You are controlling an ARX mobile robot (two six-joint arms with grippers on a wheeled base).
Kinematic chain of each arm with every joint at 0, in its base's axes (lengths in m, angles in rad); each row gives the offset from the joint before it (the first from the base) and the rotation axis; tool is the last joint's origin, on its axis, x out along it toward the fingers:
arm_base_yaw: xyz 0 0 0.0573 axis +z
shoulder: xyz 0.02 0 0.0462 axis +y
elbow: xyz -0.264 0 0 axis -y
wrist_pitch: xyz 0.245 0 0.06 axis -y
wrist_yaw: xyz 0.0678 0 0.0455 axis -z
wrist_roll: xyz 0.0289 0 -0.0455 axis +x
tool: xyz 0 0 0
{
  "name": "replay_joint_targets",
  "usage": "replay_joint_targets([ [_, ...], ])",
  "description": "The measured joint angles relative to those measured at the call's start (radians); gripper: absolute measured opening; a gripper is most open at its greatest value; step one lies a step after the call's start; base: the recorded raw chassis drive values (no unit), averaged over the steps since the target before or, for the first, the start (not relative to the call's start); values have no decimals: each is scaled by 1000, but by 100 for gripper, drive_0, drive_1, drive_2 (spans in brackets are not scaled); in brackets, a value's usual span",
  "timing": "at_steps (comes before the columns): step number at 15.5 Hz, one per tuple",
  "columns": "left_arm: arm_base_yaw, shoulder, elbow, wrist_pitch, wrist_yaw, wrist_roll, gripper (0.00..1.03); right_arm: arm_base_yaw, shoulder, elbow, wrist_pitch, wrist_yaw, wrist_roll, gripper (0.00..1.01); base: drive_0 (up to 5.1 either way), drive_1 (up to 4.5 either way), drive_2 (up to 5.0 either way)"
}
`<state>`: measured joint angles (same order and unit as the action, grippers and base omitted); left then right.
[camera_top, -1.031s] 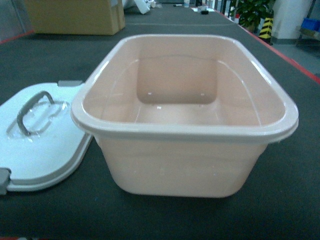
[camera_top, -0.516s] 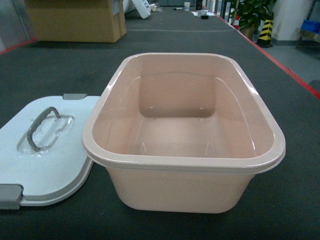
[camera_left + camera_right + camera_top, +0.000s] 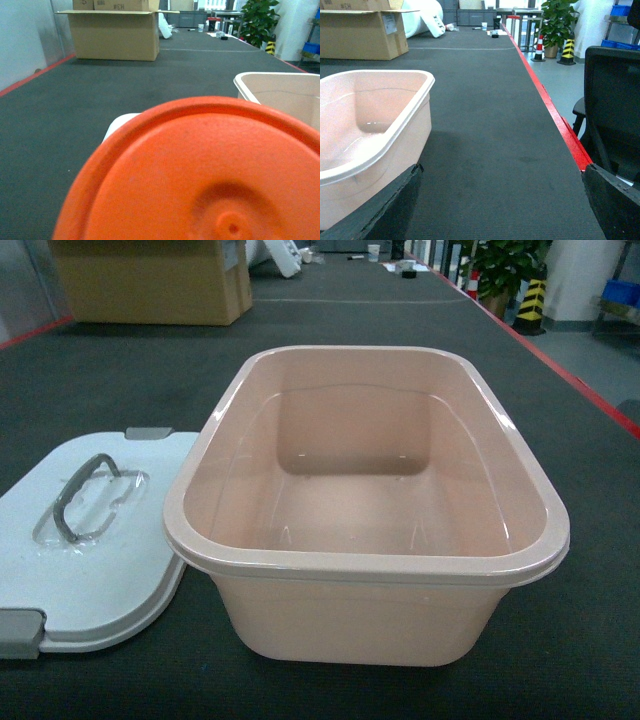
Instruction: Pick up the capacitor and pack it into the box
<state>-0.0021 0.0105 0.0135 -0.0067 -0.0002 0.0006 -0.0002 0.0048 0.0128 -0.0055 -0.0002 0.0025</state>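
Dark grey matting point(image 3: 120, 370) runs long ahead of us, edged on the right by a red strip point(image 3: 555, 112) with a black chair point(image 3: 612, 110) past it. Our box point(image 3: 365, 570) stands open near the front edge, its lid point(image 3: 90, 540) flat just beside its left wall. A carton point(image 3: 150, 280) sits well back on the left. An orange disc point(image 3: 200, 175) fills our left wrist view. Our right fingers point(image 3: 380, 210) frame bare matting beside the box; whether either claw is clenched or released, we cannot tell. The orange disc is the capacitor.
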Motion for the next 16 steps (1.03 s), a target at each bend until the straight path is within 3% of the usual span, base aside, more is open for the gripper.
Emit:
replay_joint_targets([
  [8, 0, 0, 0, 0, 0, 0, 43, 0, 0, 0, 0, 0, 0, 98, 0, 0, 0],
  [9, -17, 7, 0, 26, -38, 9, 43, 0, 0, 0, 0, 0, 0, 98, 0, 0, 0],
  [10, -66, 49, -1, 123, -131, 19, 43, 0, 0, 0, 0, 1, 0, 98, 0, 0, 0],
  [11, -98, 80, -1, 179, -168, 27, 43, 0, 0, 0, 0, 1, 0, 98, 0, 0, 0],
  [13, -250, 332, 0, 434, -299, 58, 43, 0, 0, 0, 0, 0, 0, 98, 0, 0, 0],
  [14, -305, 517, 9, 606, -324, 79, 43, 0, 0, 0, 0, 0, 0, 98, 0, 0, 0],
  [16, -344, 906, 143, 951, -328, 110, 43, 0, 0, 0, 0, 0, 0, 98, 0, 0, 0],
])
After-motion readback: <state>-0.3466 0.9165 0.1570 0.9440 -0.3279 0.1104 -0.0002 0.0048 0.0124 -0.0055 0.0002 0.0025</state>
